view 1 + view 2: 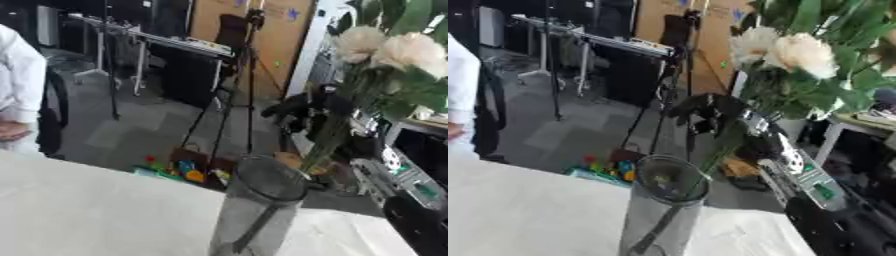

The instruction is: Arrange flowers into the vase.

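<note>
A tall clear glass vase stands on the white table, near its far edge. My right hand hangs above and behind the vase's rim, with its fingers curled round the green stems of a bunch of flowers. The bunch's cream blooms and leaves rise to the upper right. The stems slant down to the left, and a dark stem end shows inside the glass. My left hand shows in neither view.
My right forearm comes in from the lower right beside the vase. Past the table's far edge are a tripod, coloured toys on the floor and a person in white at the left edge.
</note>
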